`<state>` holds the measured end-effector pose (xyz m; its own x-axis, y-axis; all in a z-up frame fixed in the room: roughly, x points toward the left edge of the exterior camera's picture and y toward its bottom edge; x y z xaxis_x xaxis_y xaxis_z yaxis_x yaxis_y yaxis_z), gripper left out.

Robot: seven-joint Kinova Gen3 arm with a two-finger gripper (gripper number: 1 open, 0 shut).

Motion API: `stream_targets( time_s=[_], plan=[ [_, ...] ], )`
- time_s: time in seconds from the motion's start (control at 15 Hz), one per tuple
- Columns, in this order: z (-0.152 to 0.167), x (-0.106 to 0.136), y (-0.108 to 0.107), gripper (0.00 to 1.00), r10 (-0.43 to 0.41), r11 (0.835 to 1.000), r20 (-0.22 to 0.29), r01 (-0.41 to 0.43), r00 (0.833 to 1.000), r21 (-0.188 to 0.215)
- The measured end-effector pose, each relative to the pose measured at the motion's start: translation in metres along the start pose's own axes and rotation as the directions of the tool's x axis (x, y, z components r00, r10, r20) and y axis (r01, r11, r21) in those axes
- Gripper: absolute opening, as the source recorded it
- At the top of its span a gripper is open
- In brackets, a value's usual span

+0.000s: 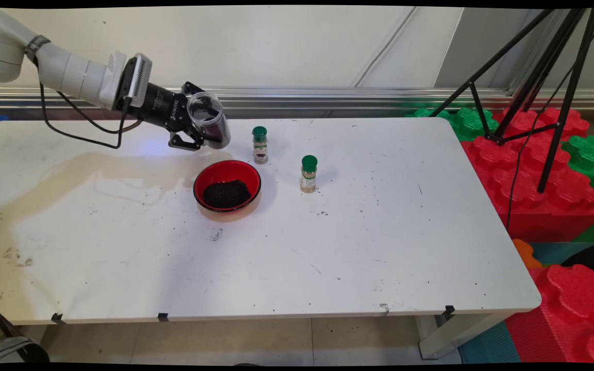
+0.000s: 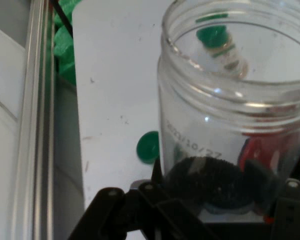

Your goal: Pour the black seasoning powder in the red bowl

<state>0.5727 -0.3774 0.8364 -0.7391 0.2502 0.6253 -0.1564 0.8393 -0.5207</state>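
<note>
My gripper (image 1: 196,129) is shut on a clear glass jar (image 1: 209,119), held tilted in the air above the table's far side, its open mouth turned toward the camera. In the hand view the jar (image 2: 230,115) fills the right half, with a little dark granular stuff resting near its base. Just below and in front of it stands a red bowl (image 1: 227,186) holding a heap of the same dark grains. Two small spice bottles with green caps stand to the right: one (image 1: 260,145) beside the jar, the other (image 1: 308,174) farther right.
The white table (image 1: 379,247) carries scattered dark specks and a faint stain at the left. Red and green foam blocks (image 1: 544,175) and a black tripod (image 1: 544,77) stand off the table's right side. A metal rail runs along the wall behind.
</note>
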Motion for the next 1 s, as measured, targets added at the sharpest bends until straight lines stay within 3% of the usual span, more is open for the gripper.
stream_targets(
  time_s=[0.4,1.0],
  plan=[
    [0.009,-0.011,-0.007,0.00,0.200,0.979,0.074,-0.202,0.977,0.015],
    [0.023,-0.019,-0.002,0.00,0.454,0.889,0.154,-0.458,0.878,-0.008]
  ],
)
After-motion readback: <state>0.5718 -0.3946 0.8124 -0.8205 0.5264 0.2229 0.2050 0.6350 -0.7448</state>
